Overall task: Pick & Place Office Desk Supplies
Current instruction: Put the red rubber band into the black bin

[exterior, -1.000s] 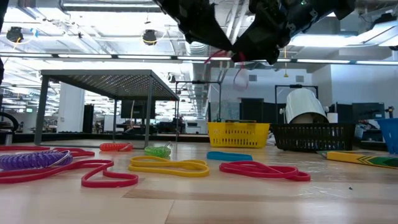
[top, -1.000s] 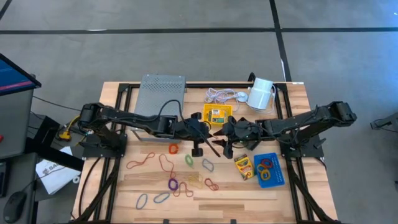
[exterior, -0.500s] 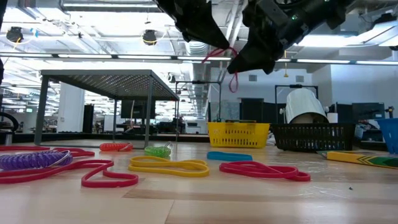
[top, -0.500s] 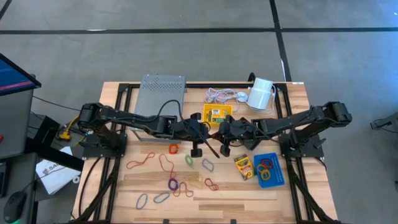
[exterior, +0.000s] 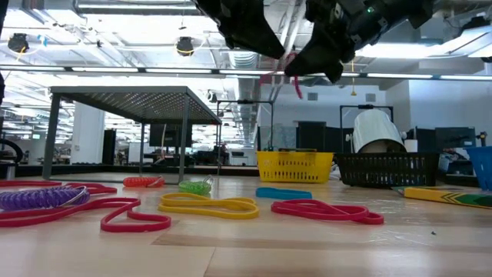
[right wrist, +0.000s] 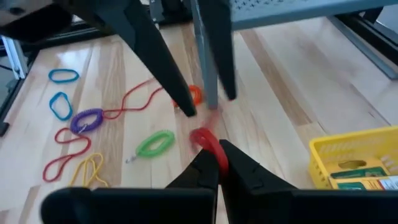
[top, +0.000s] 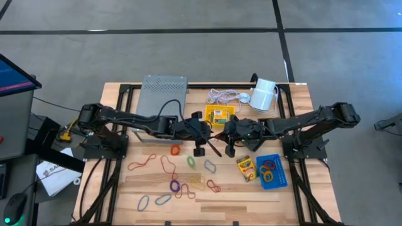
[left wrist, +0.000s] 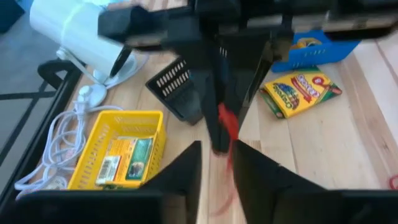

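Note:
A red rubber band (right wrist: 205, 140) hangs in mid-air over the table's middle, between my two grippers. My right gripper (right wrist: 219, 152) is shut on it, coming from the table's right (top: 225, 134). My left gripper (left wrist: 216, 152) faces it from the left (top: 210, 133). Its fingers stand open, close to the band's far part. Many more bands (top: 175, 150) lie on the wood near the front. One crayon box (top: 246, 168) lies beside the blue tray (top: 282, 182), and another lies in the yellow tray (top: 208, 119). My right gripper pinches one end of the red band (right wrist: 210, 148) between its two fingers. The fingers slant down from the table's right. The band is lifted clear of the table, and a short part of it (exterior: 293, 77) droops below the fingers. My left gripper's fingers (right wrist: 186, 106) are open; whether they touch the band, I cannot tell.
A black mesh tray (left wrist: 177, 87) stands under my right arm. A white cord (top: 220, 96) and a white cylinder (top: 264, 94) are at the back. A grey perforated stand (top: 162, 94) takes up the back left. The blue tray holds several bands.
The red band hung in a longer loop below my left gripper a second ago. It now sits short and high in my right gripper's fingers. Both arms have stayed nearly in place above the table's middle.

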Robot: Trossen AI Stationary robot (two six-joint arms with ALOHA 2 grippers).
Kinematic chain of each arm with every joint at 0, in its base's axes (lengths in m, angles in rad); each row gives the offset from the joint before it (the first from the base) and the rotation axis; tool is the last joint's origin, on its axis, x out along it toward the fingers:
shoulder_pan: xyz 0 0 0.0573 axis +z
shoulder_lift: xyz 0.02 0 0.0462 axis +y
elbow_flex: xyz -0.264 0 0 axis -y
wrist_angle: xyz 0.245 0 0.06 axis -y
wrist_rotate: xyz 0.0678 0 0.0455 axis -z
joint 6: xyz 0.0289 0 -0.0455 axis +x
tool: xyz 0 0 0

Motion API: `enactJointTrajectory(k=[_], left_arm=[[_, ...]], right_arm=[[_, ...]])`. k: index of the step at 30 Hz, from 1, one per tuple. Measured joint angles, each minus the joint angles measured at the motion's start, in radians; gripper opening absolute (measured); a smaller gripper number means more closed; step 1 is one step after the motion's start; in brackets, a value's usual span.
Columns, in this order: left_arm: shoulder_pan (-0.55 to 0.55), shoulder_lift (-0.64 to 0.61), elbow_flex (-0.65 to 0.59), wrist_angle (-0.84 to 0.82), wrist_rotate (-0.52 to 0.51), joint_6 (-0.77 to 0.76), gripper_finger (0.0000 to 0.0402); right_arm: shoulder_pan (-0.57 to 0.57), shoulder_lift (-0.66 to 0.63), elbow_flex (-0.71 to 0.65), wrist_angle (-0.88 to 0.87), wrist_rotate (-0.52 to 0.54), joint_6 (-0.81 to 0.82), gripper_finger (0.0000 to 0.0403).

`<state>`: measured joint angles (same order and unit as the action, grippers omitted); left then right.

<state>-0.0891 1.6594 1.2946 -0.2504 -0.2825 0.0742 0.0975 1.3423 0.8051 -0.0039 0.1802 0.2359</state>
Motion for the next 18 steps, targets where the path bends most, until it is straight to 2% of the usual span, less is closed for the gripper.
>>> enactJointTrajectory(k=[9,13,18], left_arm=[[-0.001,-0.061,0.0,-0.005,0.02,-0.008,0.0186],[-0.014,-0.067,0.0,-0.027,0.104,-0.011,0.0202],[-0.019,-0.067,-0.007,-0.054,0.221,-0.023,0.0201]], right_arm=[[-0.008,-0.099,0.0,-0.095,0.003,0.011,0.0001],[-0.021,-0.195,0.0,-0.261,0.052,0.079,0.0001],[-0.036,-0.378,0.0,-0.537,0.053,0.201,0.0]])
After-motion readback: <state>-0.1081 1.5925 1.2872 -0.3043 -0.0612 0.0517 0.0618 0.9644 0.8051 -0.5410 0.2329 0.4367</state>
